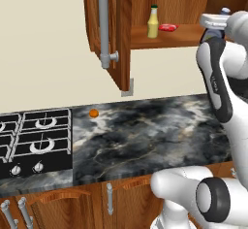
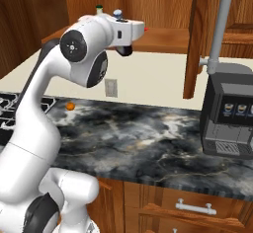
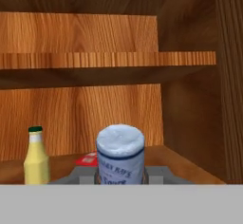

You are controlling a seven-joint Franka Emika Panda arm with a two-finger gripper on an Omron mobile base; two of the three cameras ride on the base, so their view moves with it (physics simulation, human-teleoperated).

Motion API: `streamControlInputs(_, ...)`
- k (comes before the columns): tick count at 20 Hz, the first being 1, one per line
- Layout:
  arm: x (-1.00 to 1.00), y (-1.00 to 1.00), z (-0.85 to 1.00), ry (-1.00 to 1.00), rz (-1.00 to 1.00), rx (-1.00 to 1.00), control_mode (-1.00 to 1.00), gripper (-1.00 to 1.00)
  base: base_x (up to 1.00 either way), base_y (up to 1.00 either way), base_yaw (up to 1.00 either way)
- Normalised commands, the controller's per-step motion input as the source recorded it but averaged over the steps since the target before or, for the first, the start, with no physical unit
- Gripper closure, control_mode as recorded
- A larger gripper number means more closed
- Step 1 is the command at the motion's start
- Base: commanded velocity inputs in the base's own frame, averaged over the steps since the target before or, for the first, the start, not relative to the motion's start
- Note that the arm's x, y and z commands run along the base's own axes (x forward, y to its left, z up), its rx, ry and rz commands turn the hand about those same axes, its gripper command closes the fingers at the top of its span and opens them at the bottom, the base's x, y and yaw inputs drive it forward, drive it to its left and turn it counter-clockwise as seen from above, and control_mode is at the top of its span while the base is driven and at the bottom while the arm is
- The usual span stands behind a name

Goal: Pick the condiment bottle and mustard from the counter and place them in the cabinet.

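Note:
My gripper point(image 3: 121, 176) is shut on the condiment bottle point(image 3: 120, 154), whose bluish cap and light label sit between the fingertips. The hand is raised at the open cabinet point(image 1: 145, 0), level with its lower shelf point(image 3: 182, 163). The bottle's cap point(image 1: 225, 11) pokes up above the white hand, also seen from the other side point(image 2: 117, 14). The mustard point(image 1: 153, 22), yellow with a dark green cap, stands upright on that shelf, left of the held bottle point(image 3: 37, 157). Below lies the marble counter point(image 1: 155, 131).
A small red item point(image 1: 168, 27) lies on the shelf beside the mustard. The cabinet door point(image 1: 104, 24) hangs open with its grey bar handle. An orange ball point(image 1: 93, 112) rests on the counter near the stove point(image 1: 34, 136). A coffee machine point(image 2: 230, 113) stands at the right.

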Motion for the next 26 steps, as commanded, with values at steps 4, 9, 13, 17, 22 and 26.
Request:
streamControlInputs(4,0.39,0.00,0.11,0.00,-0.05,0.01,-1.00,1.00,0.00,0.00,0.00)
streamControlInputs(9,0.50,0.00,0.15,0.01,-0.06,0.01,-1.00,1.00,0.00,0.00,0.00)
streamControlInputs(13,0.60,0.00,0.12,0.05,-0.04,0.01,-1.00,1.00,0.00,0.00,0.00)
streamControlInputs(17,0.58,0.00,0.11,0.10,-0.02,0.01,-1.00,1.00,0.00,0.00,0.00)
streamControlInputs(22,0.53,0.00,0.07,0.12,-0.01,0.00,-1.00,1.00,0.00,0.00,0.00)
streamControlInputs(26,0.08,0.00,0.00,0.05,0.00,0.00,-1.00,1.00,0.00,0.00,0.00)
